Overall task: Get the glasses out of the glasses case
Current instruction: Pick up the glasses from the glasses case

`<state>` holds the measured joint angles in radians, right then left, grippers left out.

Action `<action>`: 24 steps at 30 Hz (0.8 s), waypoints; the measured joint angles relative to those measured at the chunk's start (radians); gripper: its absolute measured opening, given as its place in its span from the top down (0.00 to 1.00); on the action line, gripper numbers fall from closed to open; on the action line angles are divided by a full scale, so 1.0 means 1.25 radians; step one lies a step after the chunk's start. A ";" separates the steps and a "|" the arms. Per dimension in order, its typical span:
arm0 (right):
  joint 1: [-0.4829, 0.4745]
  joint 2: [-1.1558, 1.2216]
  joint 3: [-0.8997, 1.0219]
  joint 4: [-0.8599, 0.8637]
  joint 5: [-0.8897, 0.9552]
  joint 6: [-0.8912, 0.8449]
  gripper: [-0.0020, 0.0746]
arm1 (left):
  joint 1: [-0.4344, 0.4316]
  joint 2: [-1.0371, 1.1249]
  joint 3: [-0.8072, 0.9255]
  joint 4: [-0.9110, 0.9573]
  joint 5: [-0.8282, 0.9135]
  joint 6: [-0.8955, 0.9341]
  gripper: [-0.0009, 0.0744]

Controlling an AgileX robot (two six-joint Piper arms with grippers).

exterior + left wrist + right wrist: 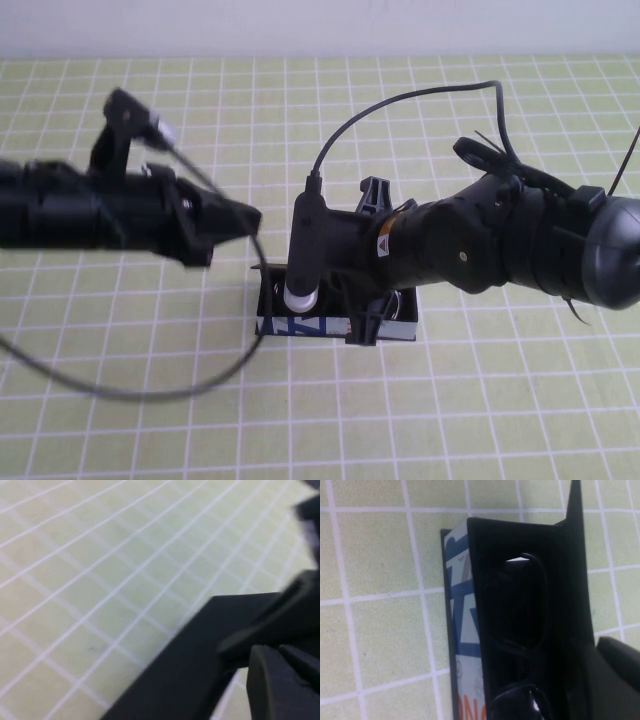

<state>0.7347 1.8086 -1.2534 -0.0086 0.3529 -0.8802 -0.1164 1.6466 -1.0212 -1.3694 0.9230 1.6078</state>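
Observation:
The glasses case (300,326) stands open at the table's middle, its white front printed in blue facing me. In the right wrist view the case (462,630) holds the black glasses (520,605) lying inside, with the lid (575,580) upright behind them. My right gripper (368,262) is open directly over the case, one finger beyond it and one at its front side; one finger (620,670) shows beside the lid. My left gripper (245,215) is raised to the left of the case, shut and empty.
The table is a green cloth with a white grid (480,420). A black cable (130,392) loops from the left arm over the near left. The right arm's cable (420,95) arcs over the far middle.

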 joint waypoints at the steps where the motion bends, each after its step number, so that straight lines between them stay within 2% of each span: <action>1: 0.000 0.000 0.000 0.000 0.000 0.000 0.98 | 0.000 -0.009 0.035 -0.045 0.033 0.071 0.99; 3: 0.000 0.000 0.000 0.000 -0.001 0.000 0.98 | 0.000 -0.017 0.115 -0.124 0.070 0.198 0.99; 5: 0.000 0.000 0.000 0.000 -0.001 0.000 0.98 | 0.000 -0.012 0.154 -0.148 0.072 0.256 0.99; 14: -0.002 0.000 -0.001 0.000 -0.004 0.001 0.98 | 0.000 0.100 0.175 -0.161 0.086 0.330 0.99; 24: -0.002 0.000 -0.001 0.001 -0.014 0.002 0.98 | 0.000 0.229 0.165 -0.263 0.079 0.431 0.99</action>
<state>0.7326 1.8086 -1.2541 -0.0068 0.3350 -0.8779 -0.1164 1.9323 -0.8145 -1.6981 1.0216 2.1462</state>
